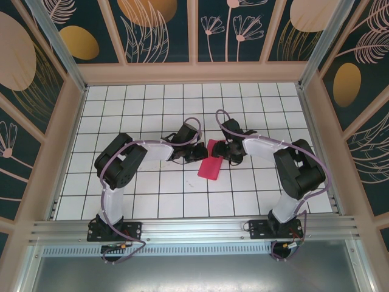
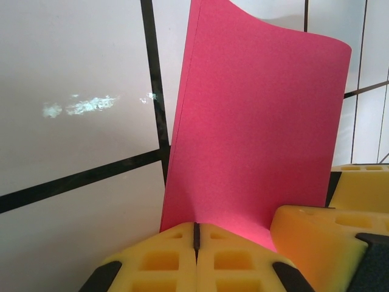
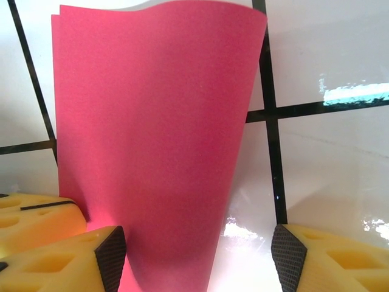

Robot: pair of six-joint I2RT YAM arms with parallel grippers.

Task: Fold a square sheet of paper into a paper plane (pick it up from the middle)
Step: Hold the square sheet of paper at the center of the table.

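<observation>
Left gripper [image 2: 196, 236] is clamped on the magenta sheet [image 2: 258, 128], which I see folded double and bowed; right gripper [image 3: 199, 244] gapes.

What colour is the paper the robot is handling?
The paper is plain magenta-pink; clearest in left wrist view.

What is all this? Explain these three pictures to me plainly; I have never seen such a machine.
Two robot arms, left and right, are bolted at a white tiled table. One picture looks down from above; the others come from a camera on each wrist. Between the arms lies a folded magenta-pink sheet of paper. The yellow blocks are fingers. The left hand is shut at the paper's edge; whether it pinches it is unclear. The right hand is open, paper between its fingers.
</observation>
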